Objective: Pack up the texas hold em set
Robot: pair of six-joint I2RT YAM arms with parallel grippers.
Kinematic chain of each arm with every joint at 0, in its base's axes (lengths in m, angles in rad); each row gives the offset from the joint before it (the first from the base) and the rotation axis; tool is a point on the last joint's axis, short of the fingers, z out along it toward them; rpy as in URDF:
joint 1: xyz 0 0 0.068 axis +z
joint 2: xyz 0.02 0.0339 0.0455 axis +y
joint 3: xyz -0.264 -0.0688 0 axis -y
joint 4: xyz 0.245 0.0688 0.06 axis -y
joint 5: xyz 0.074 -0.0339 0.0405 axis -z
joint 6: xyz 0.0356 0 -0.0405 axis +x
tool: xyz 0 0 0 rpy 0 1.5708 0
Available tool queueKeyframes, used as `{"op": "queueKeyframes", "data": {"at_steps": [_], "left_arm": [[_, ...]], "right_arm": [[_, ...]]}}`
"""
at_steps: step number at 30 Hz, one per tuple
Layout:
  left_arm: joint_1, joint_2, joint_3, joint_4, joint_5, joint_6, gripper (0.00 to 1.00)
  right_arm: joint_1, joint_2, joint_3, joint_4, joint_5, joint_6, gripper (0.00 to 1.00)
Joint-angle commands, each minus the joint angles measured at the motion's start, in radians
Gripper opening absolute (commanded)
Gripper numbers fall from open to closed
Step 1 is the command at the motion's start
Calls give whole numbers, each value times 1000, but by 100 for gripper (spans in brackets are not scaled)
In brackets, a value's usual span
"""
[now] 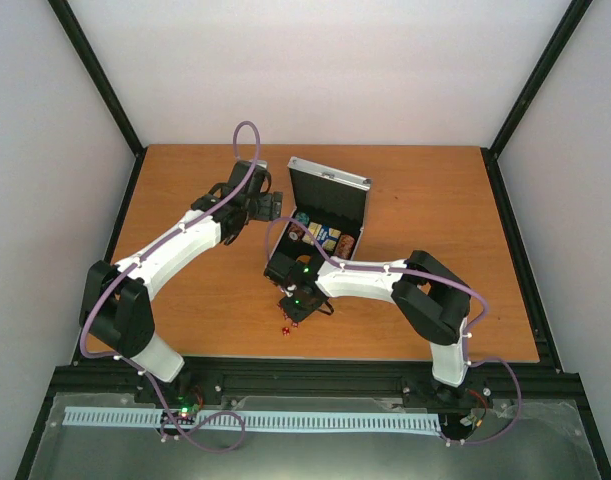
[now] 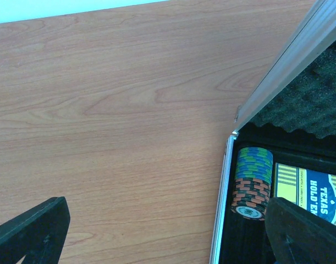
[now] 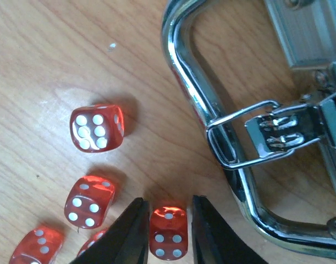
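Observation:
The silver case [image 1: 330, 215] stands open mid-table, lid [image 1: 328, 190] upright. Inside lie striped chips [image 2: 251, 181] and the blue-yellow card deck [image 2: 316, 190]. Several red dice [image 1: 286, 330] lie on the table in front of the case handle [image 3: 195, 82]. My right gripper [image 3: 168, 201] is low over them, its jaws narrowly open around one die [image 3: 168, 231] that rests on the wood; the left finger touches it, and a sliver of gap shows on the right. My left gripper [image 2: 168, 242] is wide open and empty above the table beside the case's left rim [image 2: 222, 209]. I cannot make out the orange disc.
Other dice lie left of the gripped-around one: one showing six [image 3: 97, 127], one below it [image 3: 88, 201], and more at the bottom edge [image 3: 36, 246]. The case latch [image 3: 277, 129] hangs open by the handle. Black foam [image 2: 316, 104] lines the lid.

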Motion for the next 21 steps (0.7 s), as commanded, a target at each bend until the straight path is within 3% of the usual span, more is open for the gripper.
{"op": "queueKeyframes", "data": {"at_steps": [1, 2, 4, 13, 17, 21], "left_arm": [[0, -13, 0, 14, 7, 4, 100], [-1, -15, 0, 13, 5, 4, 100], [0, -15, 0, 11, 2, 5, 100], [0, -26, 5, 8, 2, 5, 100], [-1, -29, 6, 8, -1, 8, 100], [0, -26, 2, 12, 7, 5, 100]], "right_arm": [[4, 10, -2, 3, 17, 14, 16], [5, 9, 1, 1, 21, 15, 8], [4, 11, 7, -6, 31, 13, 3], [-20, -90, 93, -94, 63, -31, 3], [-100, -174, 99, -90, 53, -48, 3], [-212, -161, 106, -60, 52, -81, 3]]}}
